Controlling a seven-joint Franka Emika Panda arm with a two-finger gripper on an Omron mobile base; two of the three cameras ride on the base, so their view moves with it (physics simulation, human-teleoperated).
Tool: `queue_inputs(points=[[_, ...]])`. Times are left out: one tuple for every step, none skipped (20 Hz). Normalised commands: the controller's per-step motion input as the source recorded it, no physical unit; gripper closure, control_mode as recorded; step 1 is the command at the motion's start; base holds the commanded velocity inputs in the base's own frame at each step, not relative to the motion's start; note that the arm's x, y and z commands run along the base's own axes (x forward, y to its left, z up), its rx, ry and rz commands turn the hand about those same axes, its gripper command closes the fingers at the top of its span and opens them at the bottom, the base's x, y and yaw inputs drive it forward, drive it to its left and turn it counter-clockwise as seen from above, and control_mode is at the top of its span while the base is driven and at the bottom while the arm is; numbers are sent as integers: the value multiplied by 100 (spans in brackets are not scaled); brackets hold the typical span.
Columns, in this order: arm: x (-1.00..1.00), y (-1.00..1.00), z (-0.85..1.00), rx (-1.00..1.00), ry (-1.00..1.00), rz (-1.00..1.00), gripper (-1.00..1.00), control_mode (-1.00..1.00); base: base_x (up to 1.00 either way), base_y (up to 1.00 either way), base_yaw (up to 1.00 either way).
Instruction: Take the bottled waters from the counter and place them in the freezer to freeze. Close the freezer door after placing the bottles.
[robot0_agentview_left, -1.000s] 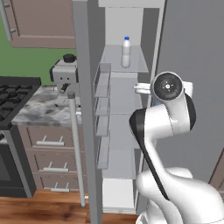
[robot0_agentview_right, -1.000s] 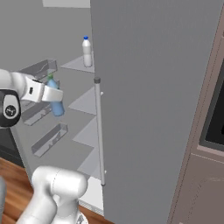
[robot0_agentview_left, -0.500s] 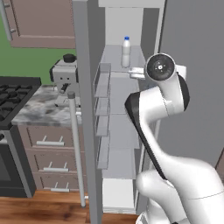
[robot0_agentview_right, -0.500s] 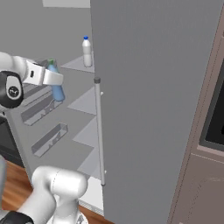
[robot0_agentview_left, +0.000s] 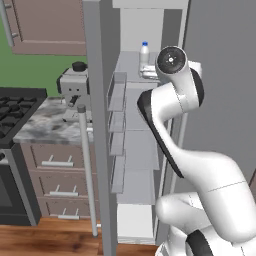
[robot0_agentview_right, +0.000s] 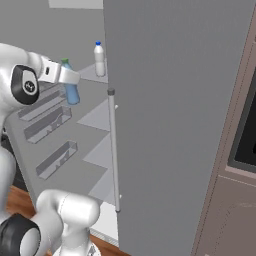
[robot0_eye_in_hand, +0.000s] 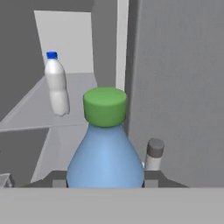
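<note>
We are a glossy white arm (robot0_agentview_left: 200, 170) built of rounded, swollen segments that join like smooth elbows. Dark charcoal bands mark our joints, one curving along the upper link. Our wrist (robot0_agentview_left: 172, 60) ends in a round black disc with a pale ring and small silver hub at its centre. From the right base view, the same disc (robot0_agentview_right: 25, 85) sits in a white shell, and a short white block reaches out to our end effector (robot0_agentview_right: 67, 76). Low in view a dark ring (robot0_agentview_left: 200, 245) trims an arm joint.
</note>
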Motion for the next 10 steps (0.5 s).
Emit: queue_inputs(points=[[57,0,0,0,-3,0,100,-100,0,0,0],[59,1,0,0,-3,0,100,-100,0,0,0],[48,7,0,0,-7,0,100,-100,0,0,0],[46,0,0,0,-9,0,100,-100,0,0,0],[44,0,0,0,-9,0,100,-100,0,0,0],[50,0,0,0,-7,0,100,-100,0,0,0],[56,0,0,0,-5,0,100,-100,0,0,0],[59,0,5,1,-5,0,100,-100,0,0,0],[58,0,9,1,-4,0,100,-100,0,0,0],[59,0,9,1,-4,0,100,-100,0,0,0]])
